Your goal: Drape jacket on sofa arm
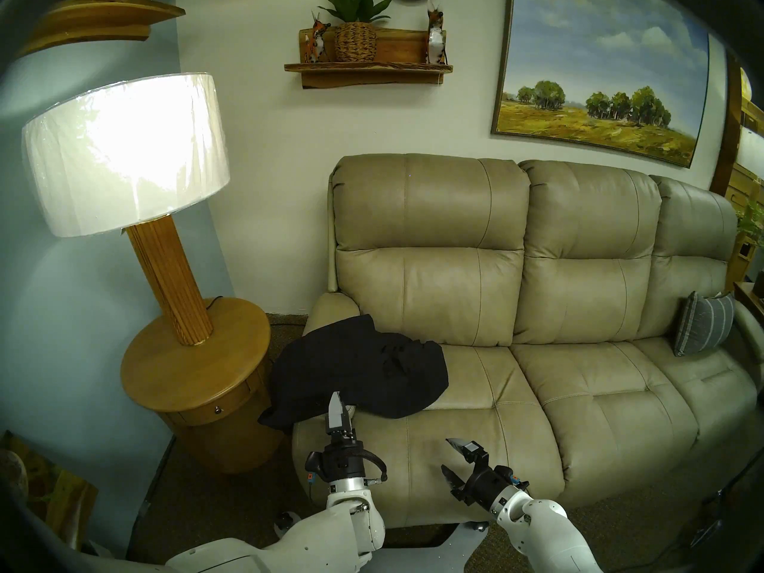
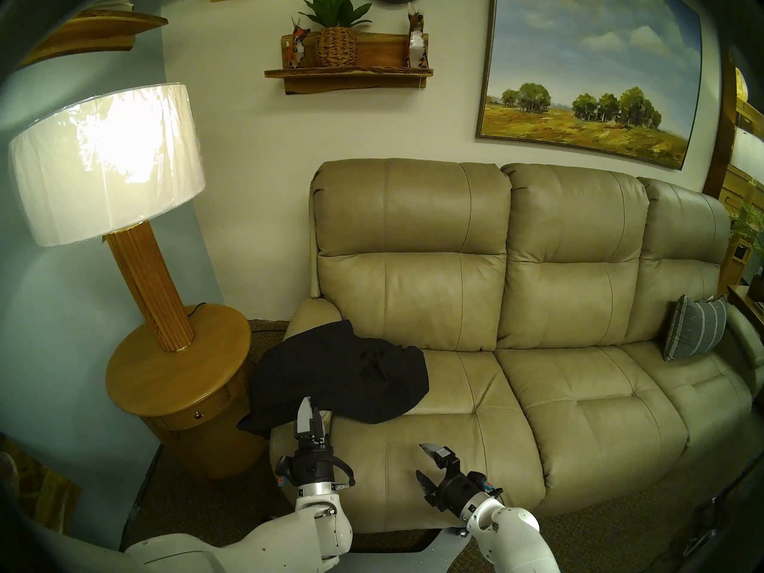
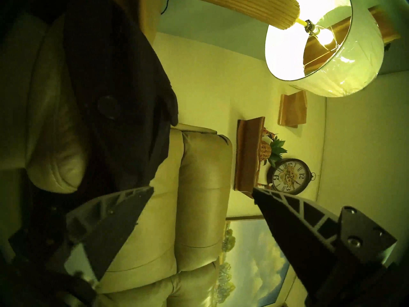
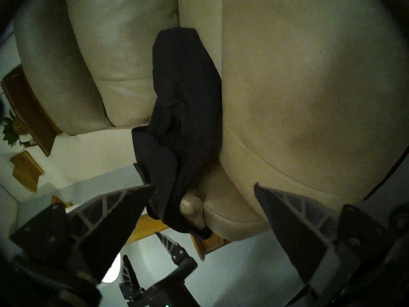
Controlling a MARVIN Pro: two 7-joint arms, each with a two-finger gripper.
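**Jacket on arm, both grippers free — slip risk**

Jacket (image 1: 359, 373) sits lower-centre in the head view, over the sofa arm (image 1: 330, 307), spilling onto the seat cushion and down the outer side toward the round wooden surface (image 1: 194, 353). Left gripper (image 1: 342, 411) is spread and empty, just at the jacket's near hem. Right gripper (image 1: 452, 456) is also spread, holding nothing, lower-centre. Risk: smooth leather and an uneven hang could let the fabric slide off; a finger snagging the hem would drag it.
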